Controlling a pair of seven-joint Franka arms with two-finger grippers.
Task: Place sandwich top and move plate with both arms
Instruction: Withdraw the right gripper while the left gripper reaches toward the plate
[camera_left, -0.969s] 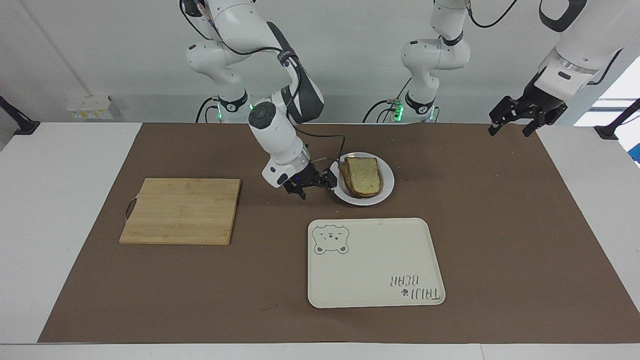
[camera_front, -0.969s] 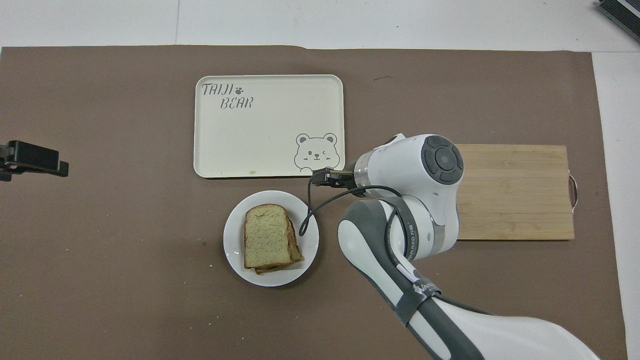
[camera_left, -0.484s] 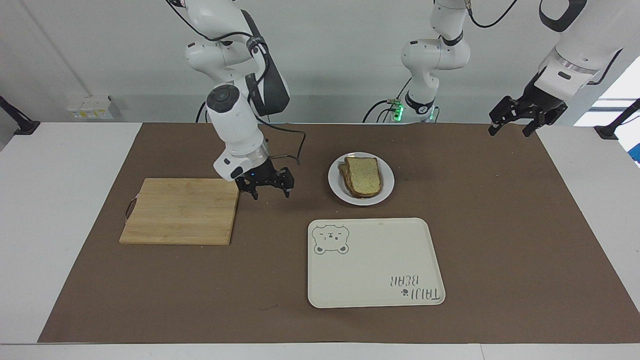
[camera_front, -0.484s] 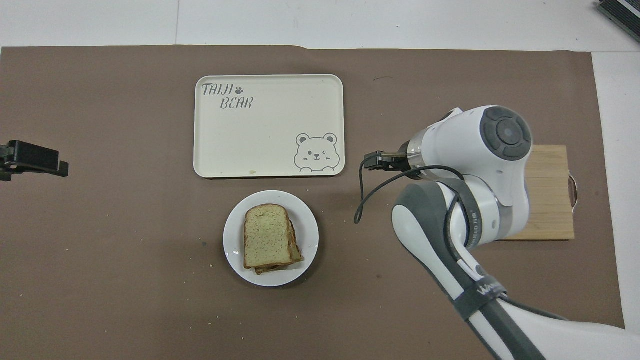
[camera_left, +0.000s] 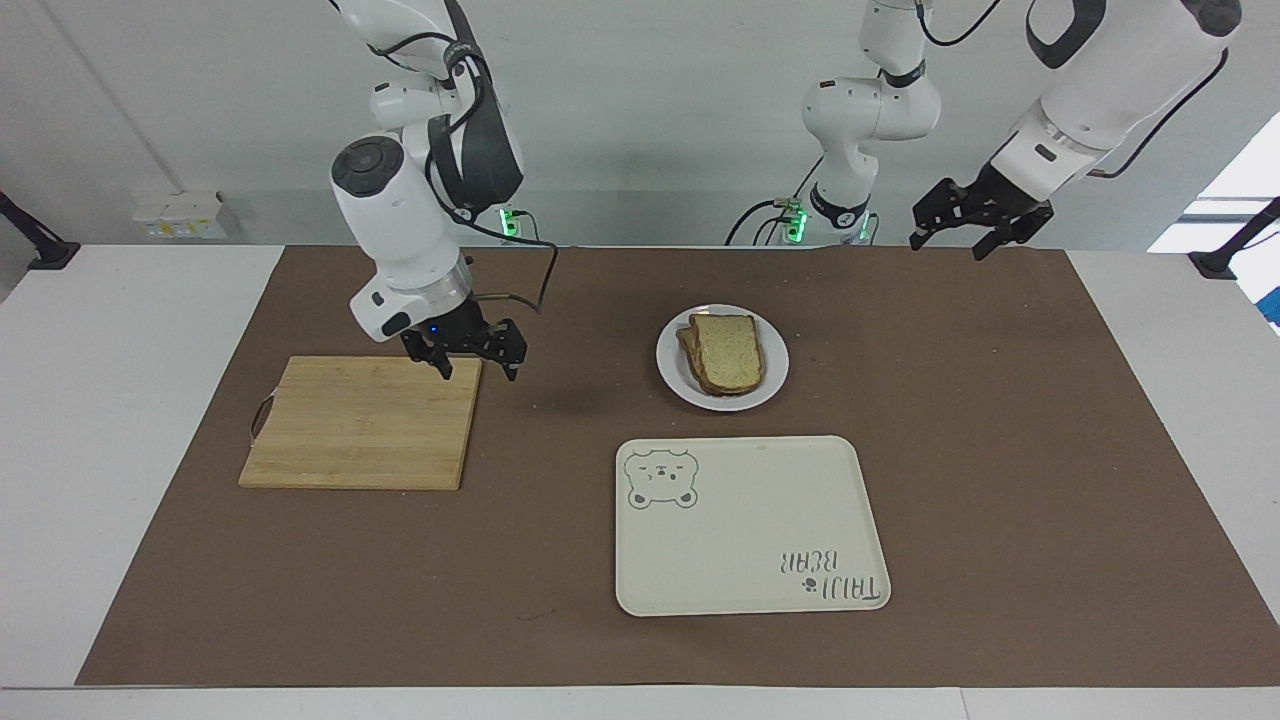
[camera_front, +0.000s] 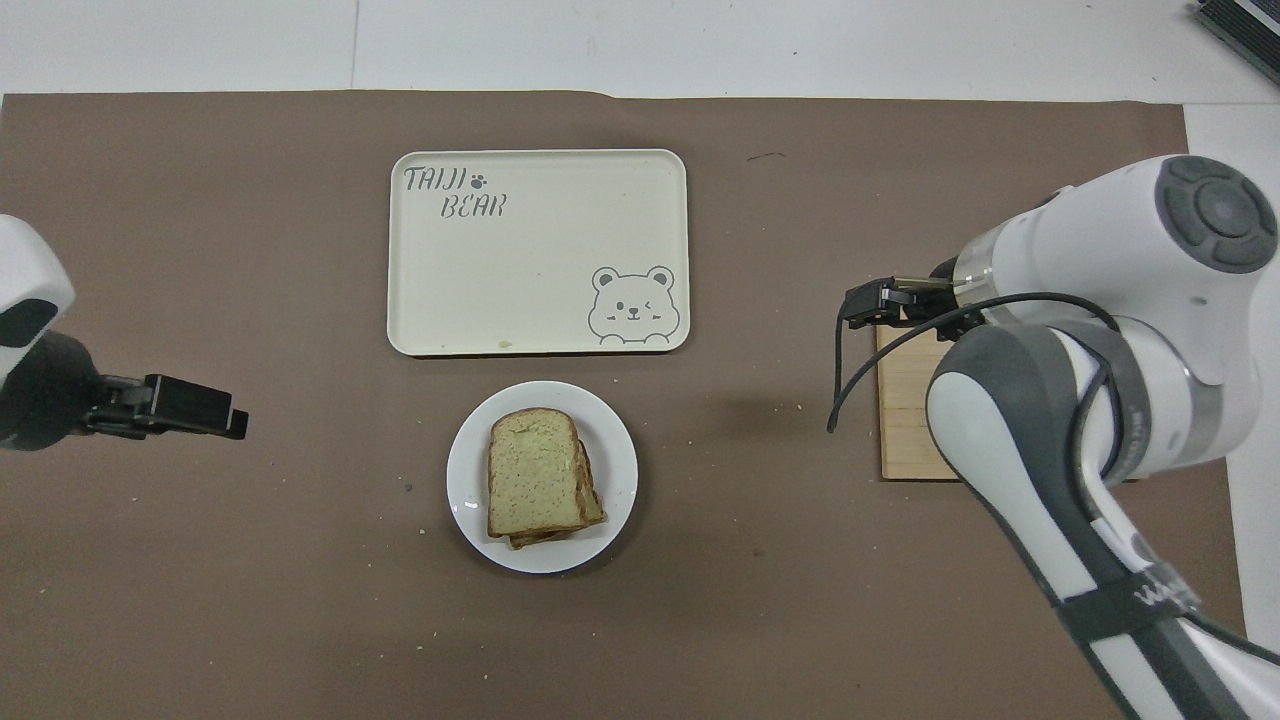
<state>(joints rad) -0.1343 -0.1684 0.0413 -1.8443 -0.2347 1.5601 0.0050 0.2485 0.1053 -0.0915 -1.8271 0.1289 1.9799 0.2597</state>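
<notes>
Facing view — sandwich top (camera_left: 728, 351) well apart from right pincer (camera_left: 477, 359).

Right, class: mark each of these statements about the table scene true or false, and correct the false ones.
1. The sandwich top lies on the stack on the plate. True.
2. The plate sits on the bear-print tray. False: it sits on the brown mat, nearer to the robots than the tray.
3. The right gripper holds bread. False: its fingers are open and empty.
4. The left gripper holds nothing. True.

high facing view across table, steep overhead view, both share plate (camera_left: 722, 390)
</notes>
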